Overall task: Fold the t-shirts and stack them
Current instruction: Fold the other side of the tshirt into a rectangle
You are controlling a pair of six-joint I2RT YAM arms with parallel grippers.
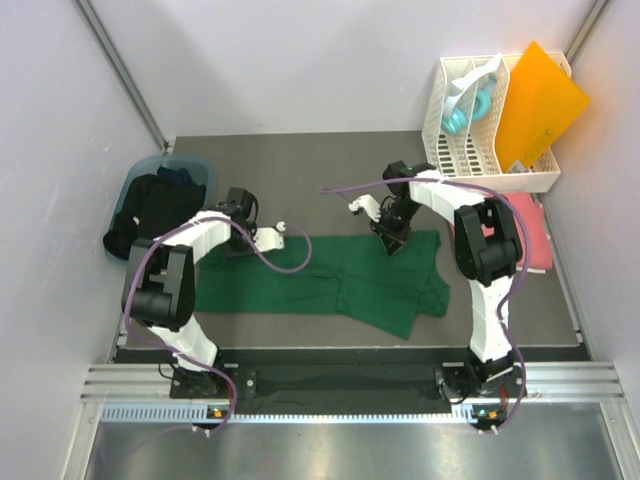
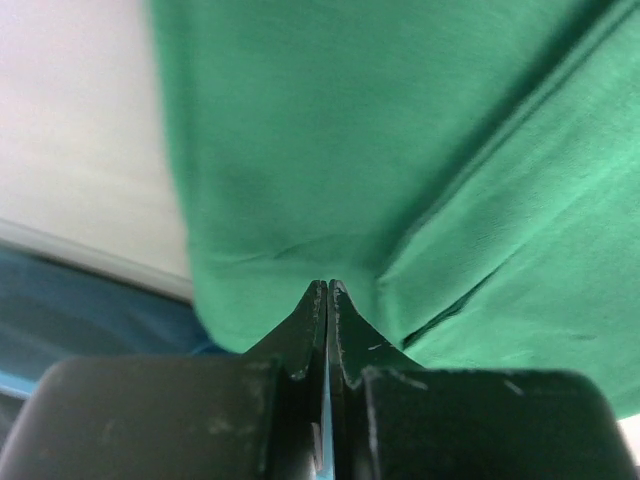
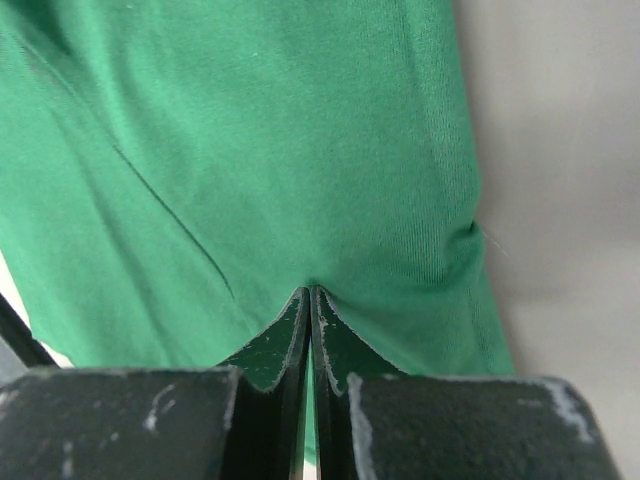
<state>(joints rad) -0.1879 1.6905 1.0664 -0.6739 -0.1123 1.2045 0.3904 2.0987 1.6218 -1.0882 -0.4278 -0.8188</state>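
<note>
Left pincer (image 2: pixel 327 288) clamped closed; right pincer (image 3: pixel 308 293) same; arms extended forward.

The green t-shirt (image 1: pixel 340 275) is plain; left of it a black t-shirt (image 1: pixel 150 210), right of it a coral pink t-shirt (image 1: pixel 538 235); the tabletop (image 1: pixel 300 170) is dark grey.

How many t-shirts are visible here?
3: a green one spread mid-table, a black one over the left bin, a pink one at right. The bin may hide more.
</note>
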